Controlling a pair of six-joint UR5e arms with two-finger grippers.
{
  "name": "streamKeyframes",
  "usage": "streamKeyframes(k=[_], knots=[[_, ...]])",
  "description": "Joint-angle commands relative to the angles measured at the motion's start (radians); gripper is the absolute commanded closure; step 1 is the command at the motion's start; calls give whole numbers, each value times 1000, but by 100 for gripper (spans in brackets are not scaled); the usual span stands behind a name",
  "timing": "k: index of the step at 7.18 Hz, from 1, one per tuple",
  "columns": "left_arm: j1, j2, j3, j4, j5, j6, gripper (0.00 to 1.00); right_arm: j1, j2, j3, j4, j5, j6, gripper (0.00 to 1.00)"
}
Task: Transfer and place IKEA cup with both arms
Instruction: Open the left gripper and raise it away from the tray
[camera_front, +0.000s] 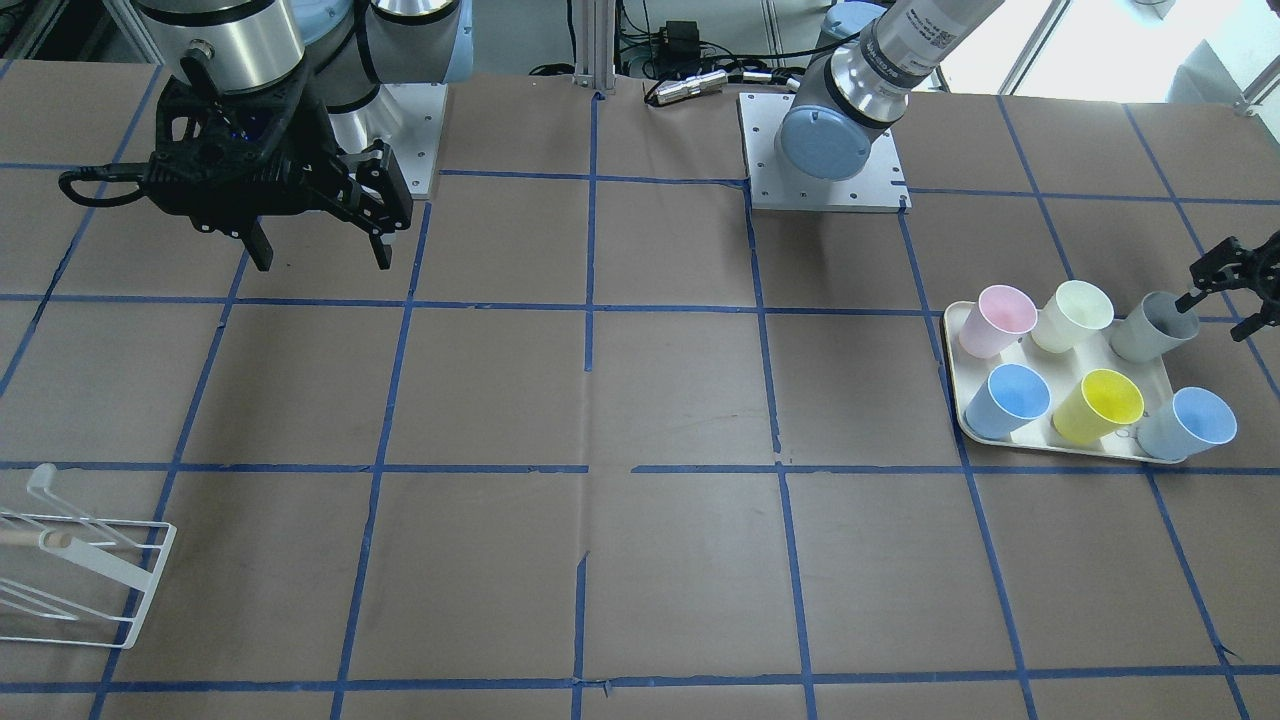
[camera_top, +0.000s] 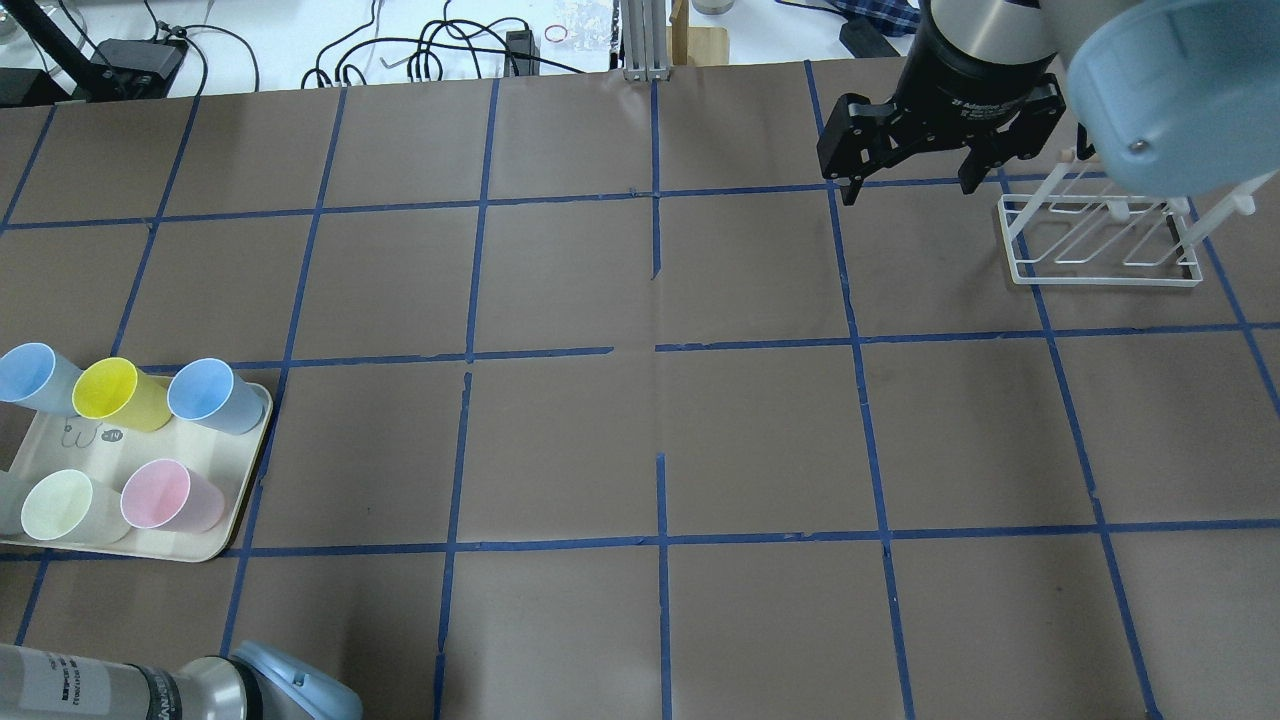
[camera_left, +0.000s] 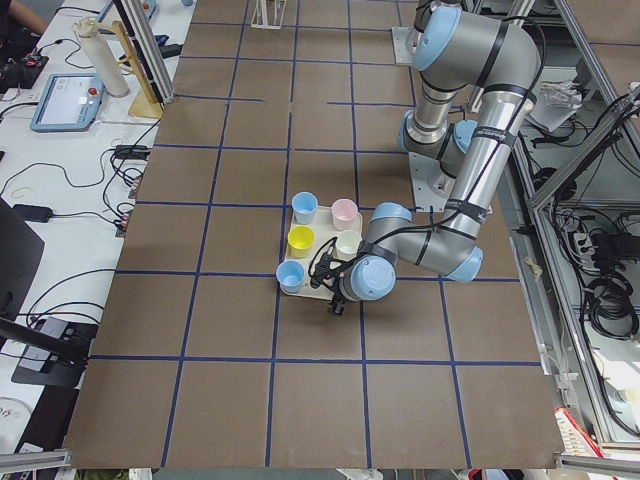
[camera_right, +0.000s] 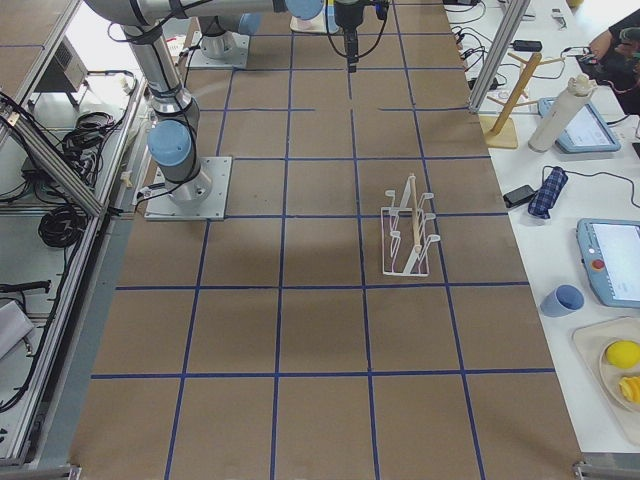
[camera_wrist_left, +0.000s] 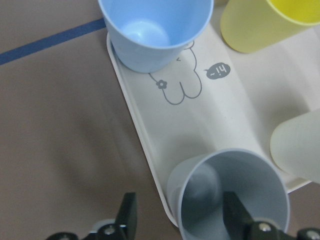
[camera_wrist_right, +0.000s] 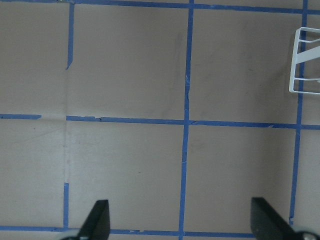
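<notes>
Desk (camera_front: 680, 400): brown paper cover, blue tape marking a grid.

Cream tray (camera_front: 953, 375) sits out toward the robot's left end. It holds six cups in two rows, all upright with the mouth up. The row nearer the robot has a pink cup (camera_front: 1000, 320), a pale green cup (camera_front: 1072, 315) and the grey cup (camera_front: 1155, 325). The other row has a blue cup (camera_front: 1010, 400), a yellow cup (camera_front: 1100, 405) and a second blue cup (camera_front: 1190, 422).

The grey cup stands on the tray's outermost corner, right at the rim, as the left wrist view shows.

Left hand (camera_wrist_left: 181, 205): low over the grey cup, fingers spread. One finger (camera_wrist_left: 234, 215) is over the cup's mouth and the other is outside the wall on the desk side, so the jaws straddle the near wall. There is a gap on both sides of the wall, so nothing is gripped. From the front, one fingertip seems to dip just inside the rim.

Right hand (camera_front: 320, 245): well apart from the tray, hanging above the desk toward the robot's right end. Its fingers are wide apart and point down, with only bare paper and tape lines between them in its wrist view.

White wire rack (camera_top: 1100, 240): standing on the desk at the robot's right end, close to the right hand. One corner of it shows at the edge of the right wrist view.
</notes>
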Motion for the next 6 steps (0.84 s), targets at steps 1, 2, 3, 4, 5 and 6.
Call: streamKeyframes(k=[1,2,3,4,5,6], knots=[[-92,92,52,-85,48,-100,0,-1,0,0,-1,11,0,0],[-190,143,106,-135,132,-196,0,0,0,0,-1,13,0,0],[-300,177,181,-188,195,-276,0,0,2,-2,-3,13,2,0],[-385,206,257,-300,196,-405,0,0,2,-2,-3,13,2,0],[-483,227,310,-389,185,-611,0,0,2,-2,-3,13,5,0],[-591,244,316,-406,188,-763,0,0,2,-2,-3,13,5,0]])
